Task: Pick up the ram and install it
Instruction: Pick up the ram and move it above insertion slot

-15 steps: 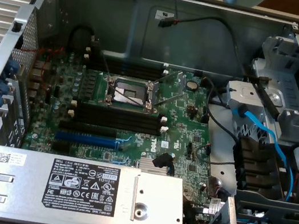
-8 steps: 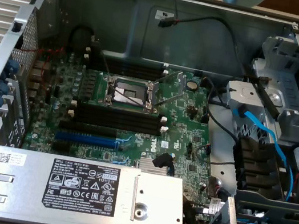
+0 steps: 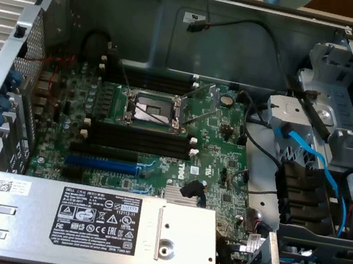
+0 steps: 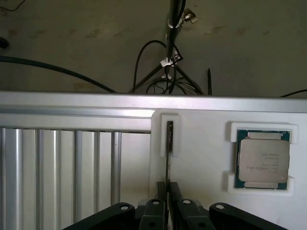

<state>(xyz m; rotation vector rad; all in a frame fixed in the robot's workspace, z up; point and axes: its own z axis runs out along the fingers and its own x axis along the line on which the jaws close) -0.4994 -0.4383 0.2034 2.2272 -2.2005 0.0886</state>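
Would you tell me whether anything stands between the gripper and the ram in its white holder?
Nothing visible does: the gripper is closed on the ram, which stands on edge in the white holder. The processor lies apart in its own recess.

Floor dull grey-brown concrete, blk cables across it, stand legs mid. Ribbed alu tabletop, glare along edge rail.
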